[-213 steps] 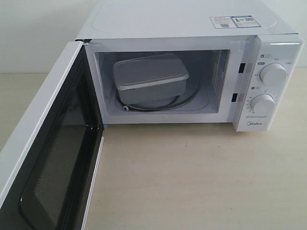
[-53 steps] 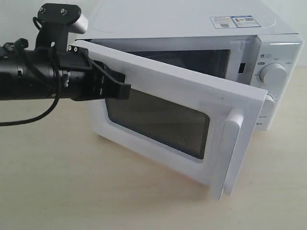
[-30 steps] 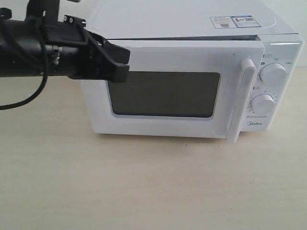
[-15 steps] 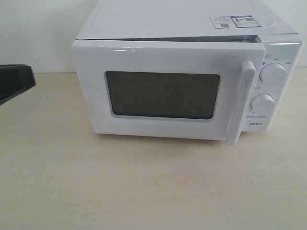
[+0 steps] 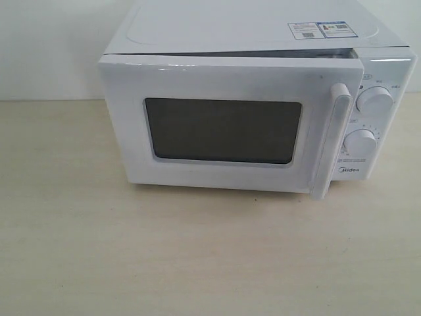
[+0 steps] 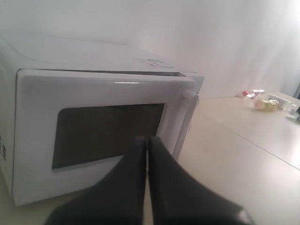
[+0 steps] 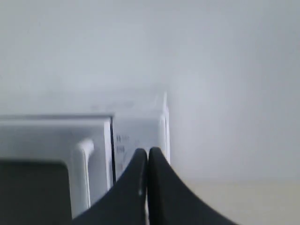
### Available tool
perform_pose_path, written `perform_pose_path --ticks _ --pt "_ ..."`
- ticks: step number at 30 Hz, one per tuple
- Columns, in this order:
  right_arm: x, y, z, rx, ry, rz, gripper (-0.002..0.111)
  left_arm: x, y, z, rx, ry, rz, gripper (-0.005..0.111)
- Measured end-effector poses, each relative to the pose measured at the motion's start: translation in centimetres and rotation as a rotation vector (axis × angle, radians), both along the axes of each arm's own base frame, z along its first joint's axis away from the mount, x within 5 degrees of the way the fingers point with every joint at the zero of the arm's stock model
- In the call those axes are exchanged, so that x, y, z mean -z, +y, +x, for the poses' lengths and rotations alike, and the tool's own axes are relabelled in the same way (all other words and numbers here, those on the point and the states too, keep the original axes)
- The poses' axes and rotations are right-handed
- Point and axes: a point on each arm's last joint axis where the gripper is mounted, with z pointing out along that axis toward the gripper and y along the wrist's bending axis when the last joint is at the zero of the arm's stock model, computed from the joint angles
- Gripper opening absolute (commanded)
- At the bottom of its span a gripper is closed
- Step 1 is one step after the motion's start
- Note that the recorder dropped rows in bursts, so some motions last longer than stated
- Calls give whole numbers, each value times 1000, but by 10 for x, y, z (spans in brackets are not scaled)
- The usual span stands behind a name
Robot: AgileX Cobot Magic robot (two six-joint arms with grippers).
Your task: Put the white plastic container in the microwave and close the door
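Observation:
The white microwave stands on the table with its door swung against the front, dark window facing out and the bar handle on the right. A thin dark gap shows along the door's top edge. The white plastic container is hidden behind the door. Neither gripper appears in the exterior view. In the left wrist view my left gripper is shut with nothing in it, held back from the door. In the right wrist view my right gripper is shut and empty, in front of the microwave's control panel.
The microwave's two round dials sit right of the handle. Pale tabletop stretches in front of the oven. Small objects lie far off on the table in the left wrist view. A white wall stands behind.
The left arm pushed the door shut, then drew back to the left and left the exterior view. The microwave has not moved.

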Motion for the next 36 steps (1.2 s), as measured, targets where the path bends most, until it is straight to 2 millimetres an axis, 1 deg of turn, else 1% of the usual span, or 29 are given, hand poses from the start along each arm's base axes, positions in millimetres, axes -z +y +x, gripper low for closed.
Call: perform_pose_path --ticks 2,5,8,11,12,15,17,18,20,22,24,26,28,30,33,36 --pt "-12 1 -3 -7 -139 -6 0 8 2 0 -22 10 -6 4" --pt "-27 2 -10 -16 -316 -11 0 14 4 2 -46 22 -10 4" --pt "-41 2 -21 -32 -516 4 0 14 4 2 -52 25 -17 4" --pt "-55 3 -35 -81 -721 66 0 14 4 2 -52 31 -27 4" --pt "-61 3 -39 -95 -765 83 0 14 4 2 -52 32 -29 4" --pt "-89 3 -53 -148 -868 138 0 14 4 2 -52 33 -31 4" --pt "-118 4 -65 -199 -896 192 0 14 4 2 -52 34 -31 4" --pt "-129 5 -68 -223 -874 214 0 14 4 2 -52 35 -33 4" --pt "-154 7 -66 -249 -751 238 0 14 4 2 -52 35 -33 4" --pt "-168 7 -54 -223 -558 258 0 14 4 2 -52 36 -35 4" --pt "-174 2 -37 -155 -345 334 0 14 4 2 -52 36 -35 4" --pt "-170 -4 -19 -68 -143 409 0 14 4 2 -52 37 -38 4" --pt "-158 -7 -1 -5 52 453 0 14 4 2 -52 37 -38 4" --pt "-144 -6 14 15 242 476 0 14 4 2 -52 38 -39 4" --pt "-124 3 31 -28 488 506 0 14 4 2 -51 38 -40 4" --pt "-110 18 44 -132 658 536 0 14 4 2 -51 40 -42 4"
